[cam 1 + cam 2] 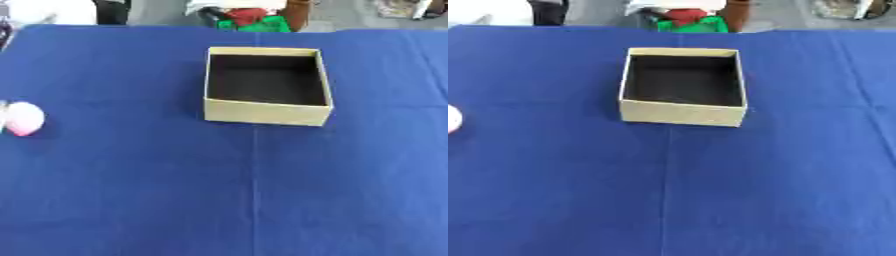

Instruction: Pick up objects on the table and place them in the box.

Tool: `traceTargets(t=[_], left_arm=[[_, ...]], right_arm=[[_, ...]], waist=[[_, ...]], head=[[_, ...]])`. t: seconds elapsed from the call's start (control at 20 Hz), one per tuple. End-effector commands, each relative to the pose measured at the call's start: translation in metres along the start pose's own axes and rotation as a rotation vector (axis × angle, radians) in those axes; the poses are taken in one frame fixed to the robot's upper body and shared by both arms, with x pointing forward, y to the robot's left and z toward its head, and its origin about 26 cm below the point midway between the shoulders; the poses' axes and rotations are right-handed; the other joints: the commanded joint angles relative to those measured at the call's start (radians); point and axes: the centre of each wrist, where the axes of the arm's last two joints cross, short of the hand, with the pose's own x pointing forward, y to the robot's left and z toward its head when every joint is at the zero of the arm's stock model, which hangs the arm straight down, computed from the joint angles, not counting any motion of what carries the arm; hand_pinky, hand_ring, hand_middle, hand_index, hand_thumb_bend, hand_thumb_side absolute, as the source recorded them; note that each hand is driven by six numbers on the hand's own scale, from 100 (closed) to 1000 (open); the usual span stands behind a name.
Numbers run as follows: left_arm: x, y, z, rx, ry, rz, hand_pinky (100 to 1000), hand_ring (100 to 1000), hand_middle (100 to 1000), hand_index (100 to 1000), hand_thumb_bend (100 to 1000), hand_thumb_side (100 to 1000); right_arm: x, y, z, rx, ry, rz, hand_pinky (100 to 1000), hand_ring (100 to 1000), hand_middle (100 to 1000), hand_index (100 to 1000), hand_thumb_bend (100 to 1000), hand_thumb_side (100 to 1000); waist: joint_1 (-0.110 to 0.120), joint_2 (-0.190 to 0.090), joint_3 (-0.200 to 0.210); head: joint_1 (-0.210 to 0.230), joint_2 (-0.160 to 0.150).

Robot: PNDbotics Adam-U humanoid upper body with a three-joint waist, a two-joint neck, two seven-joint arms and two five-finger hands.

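Nowhere over the blue cloth does either hand show, neither the left nor the right, so whether their fingers are straight or curled cannot be told from these views. Moving outward to the work itself, the box (267, 114) sits upright on the far half of the table (262, 200), a little right of the middle, its tan walls standing around a dark inside that looks empty. Well apart from it, at the table's left edge, lies a small pink and white rounded object (24, 118), partly cut off by the border in the left eye view and barely a sliver in the right eye view; what it is cannot be made out. Nothing appears to have been placed yet, so the task looks to be at its start, with the left hand the likelier one to reach for that object. The risk lies in its shape and place: being rounded and near the edge, a nudge from fingers closing off-centre could roll it off the table, and a carry over the near wall of the box could clip the rim
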Motion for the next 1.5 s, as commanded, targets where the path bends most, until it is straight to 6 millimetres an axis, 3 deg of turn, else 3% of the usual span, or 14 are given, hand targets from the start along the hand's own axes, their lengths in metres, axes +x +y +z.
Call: traceTargets(t=[0.05, 1.0, 1.25, 1.5], left_arm=[[0.004, 0.004, -0.007, 0.016, -0.026, 0.000, 656, 589, 648, 708, 649, 623], [0.002, 0.009, -0.008, -0.020, -0.041, -0.066, 662, 591, 654, 719, 650, 638], [-0.009, 0.017, 0.007, -0.199, -0.037, -0.230, 668, 590, 658, 731, 651, 651], [-0.018, 0.038, 0.008, -0.360, -0.031, -0.427, 697, 629, 698, 757, 665, 620]], right_arm=[[0.005, -0.005, -0.007, -0.004, -0.035, 0.010, 757, 723, 797, 877, 259, 1000], [0.005, -0.005, -0.007, 0.000, -0.036, 0.014, 758, 724, 797, 877, 259, 1000], [0.005, -0.008, -0.008, 0.009, -0.048, 0.034, 758, 724, 796, 876, 257, 1000], [0.005, -0.007, -0.009, 0.014, -0.051, 0.029, 759, 725, 796, 876, 257, 1000]], waist=[[0.001, -0.020, 0.000], [0.006, -0.020, 0.003], [0.022, -0.017, 0.019], [0.021, -0.019, 0.016]], head=[[0.011, -0.003], [0.030, 0.005], [0.000, 0.013], [-0.006, 0.014]])
